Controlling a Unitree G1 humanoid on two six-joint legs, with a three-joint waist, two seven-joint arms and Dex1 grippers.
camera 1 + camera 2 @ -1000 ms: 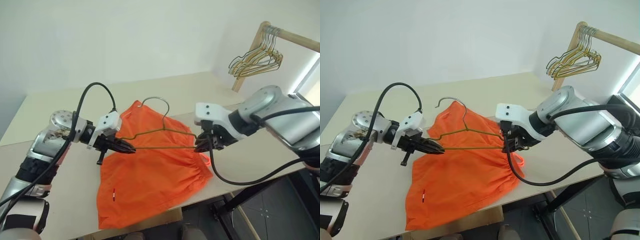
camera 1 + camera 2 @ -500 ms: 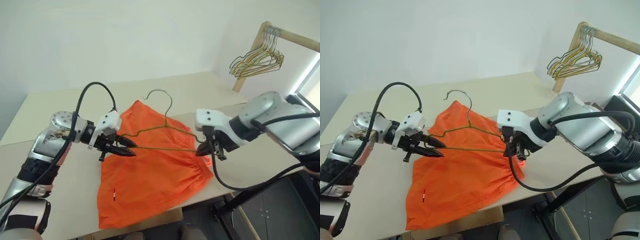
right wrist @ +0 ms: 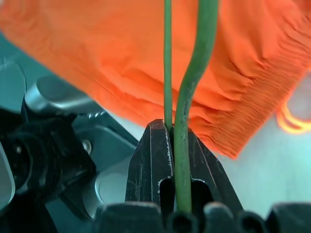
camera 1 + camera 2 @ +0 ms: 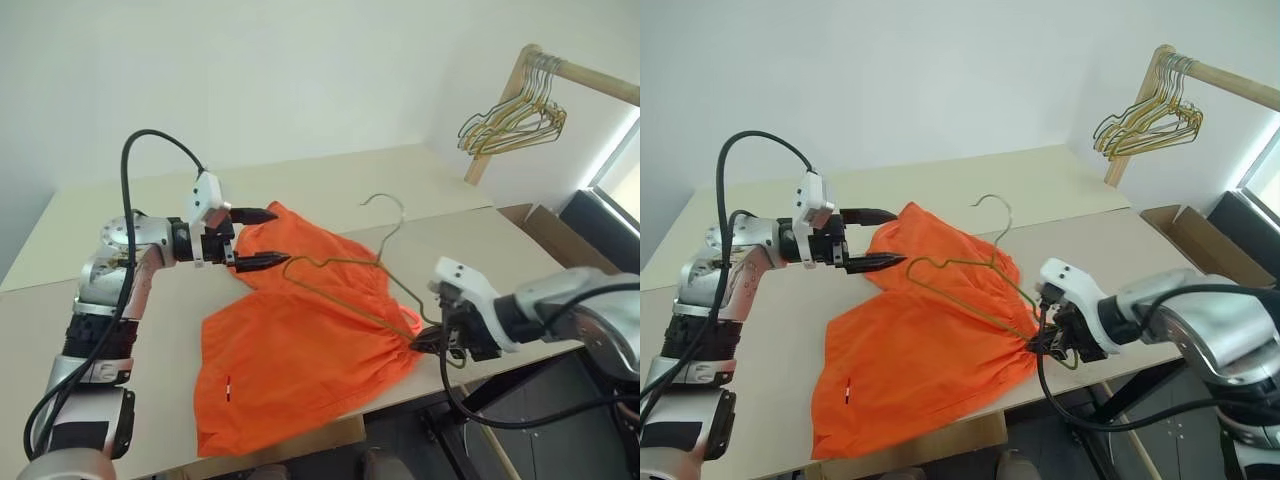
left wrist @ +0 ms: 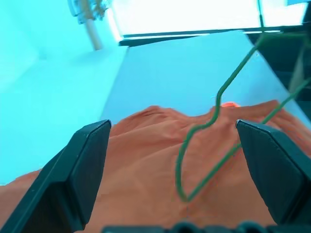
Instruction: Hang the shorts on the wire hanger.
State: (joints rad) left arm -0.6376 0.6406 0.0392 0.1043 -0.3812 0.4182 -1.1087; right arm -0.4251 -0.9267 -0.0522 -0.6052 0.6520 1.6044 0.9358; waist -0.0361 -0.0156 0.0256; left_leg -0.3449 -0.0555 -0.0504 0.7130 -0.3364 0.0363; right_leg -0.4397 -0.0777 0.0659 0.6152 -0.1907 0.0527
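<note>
now left gripper (image 4: 252, 238) has let go of wire hanger (image 4: 345, 290), fingers spread wide, lifted clear above shorts (image 4: 300, 350). right gripper (image 4: 428, 340) alone pinches hanger's corner at table (image 4: 100, 210) edge; hanger tilts over shorts, nothing threaded yet.

left arm (image 4: 105, 300): you see silver metal segments, black joints, a looping black cable | left gripper (image 4: 262, 237): white housing, two black tapered fingers | right arm (image 4: 580, 305): rounded silver shell, black cable hanging beneath | right gripper (image 4: 428, 341): white block, black fingers
</note>
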